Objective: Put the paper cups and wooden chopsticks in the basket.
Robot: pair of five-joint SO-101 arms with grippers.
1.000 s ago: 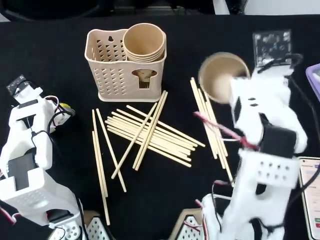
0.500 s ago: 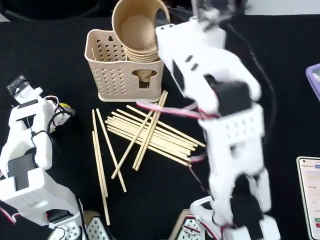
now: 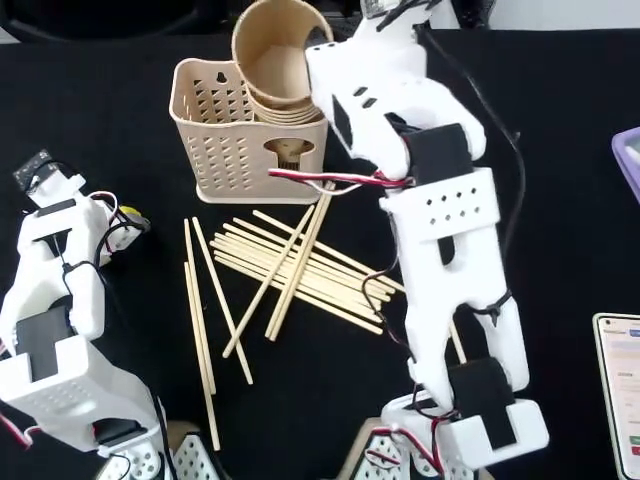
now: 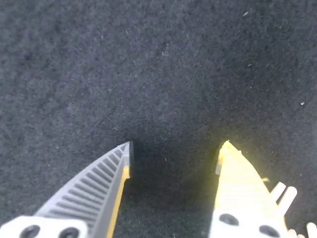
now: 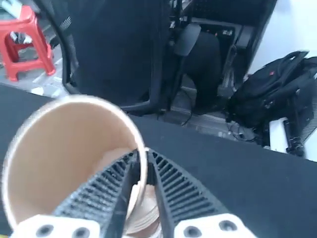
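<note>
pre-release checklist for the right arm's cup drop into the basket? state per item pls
1. Grip: right gripper fingers shut on the paper cup wall: ok.
2. Position: cup above the stack of cups in the basket: ok.
3. Cup level for nesting: tilted, not ok.
4. Basket upright: ok.
5. Left gripper out of the way, open over bare table: ok.
6. Wooden chopsticks in basket: not ok, loose on the table.
</note>
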